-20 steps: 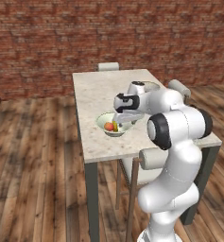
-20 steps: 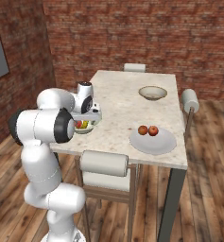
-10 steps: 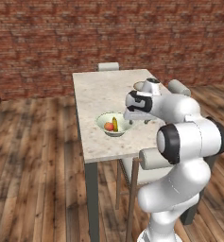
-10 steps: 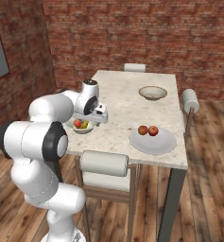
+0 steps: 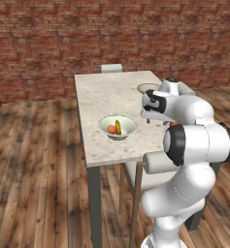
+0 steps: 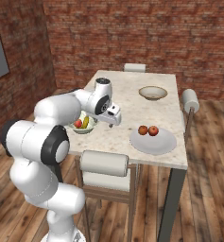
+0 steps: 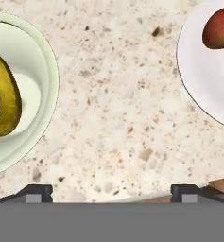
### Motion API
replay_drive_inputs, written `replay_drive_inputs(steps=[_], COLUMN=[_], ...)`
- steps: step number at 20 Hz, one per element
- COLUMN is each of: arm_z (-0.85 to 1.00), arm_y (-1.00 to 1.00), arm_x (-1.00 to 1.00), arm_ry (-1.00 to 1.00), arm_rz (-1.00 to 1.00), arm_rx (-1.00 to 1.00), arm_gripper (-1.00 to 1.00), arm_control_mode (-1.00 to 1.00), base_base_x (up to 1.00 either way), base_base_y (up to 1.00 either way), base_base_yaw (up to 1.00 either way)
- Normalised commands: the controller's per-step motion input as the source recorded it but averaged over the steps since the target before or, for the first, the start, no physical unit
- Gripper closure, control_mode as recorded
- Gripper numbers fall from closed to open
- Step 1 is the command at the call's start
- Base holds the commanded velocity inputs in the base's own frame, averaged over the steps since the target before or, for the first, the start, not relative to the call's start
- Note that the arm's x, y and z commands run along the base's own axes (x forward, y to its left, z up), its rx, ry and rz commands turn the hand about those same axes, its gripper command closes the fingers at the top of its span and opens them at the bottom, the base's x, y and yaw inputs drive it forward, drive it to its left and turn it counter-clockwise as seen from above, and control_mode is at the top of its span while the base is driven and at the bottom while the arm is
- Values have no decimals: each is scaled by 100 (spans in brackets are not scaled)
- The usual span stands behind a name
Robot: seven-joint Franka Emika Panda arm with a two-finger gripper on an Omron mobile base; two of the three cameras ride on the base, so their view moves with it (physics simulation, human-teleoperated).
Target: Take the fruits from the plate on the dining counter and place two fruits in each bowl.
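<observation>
Worktop (image 6: 132, 101) w/ two bowls, one plate.
Near bowl (image 6: 83, 125) holds banana (image 6: 86, 122) & apple (image 6: 78, 124); plate (image 6: 153, 142) to its right carries two apples (image 6: 148, 130); 2nd bowl (image 6: 153, 92) behind plate.

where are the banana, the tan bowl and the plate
banana (image 7: 9, 97), hand view, middle of its curved body
tan bowl (image 6: 153, 92), right base view, inner wall
plate (image 6: 153, 143), right base view, bare surface in front of the two apples

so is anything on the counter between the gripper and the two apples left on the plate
Nothing visible. The open gripper hangs over bare counter, with the green-white bowl on one side and the plate with the apples on the other; only speckled stone lies between.
</observation>
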Motion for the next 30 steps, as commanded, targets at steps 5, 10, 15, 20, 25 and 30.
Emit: replay_drive_inputs(steps=[5,10,15,20,25,30], arm_z=[1,0,0,-10,-2,-17], arm_y=[-86,-77,-59,-32,-17,-16], arm_x=[0,7,13,28,14,19], arm_ry=[1,0,0,0,10,6], arm_rz=[-3,-1,-4,-4,-1,-1], arm_rx=[1,0,0,0,0,0], arm_gripper=[-100,-100,-100,-100,-100,-100], arm_control_mode=[-100,-100,-100,-100,-100,-100], base_base_x=[0,0,0,0,0,0], base_base_y=[0,0,0,0,0,0], base_base_yaw=[0,0,0,0,0,0])
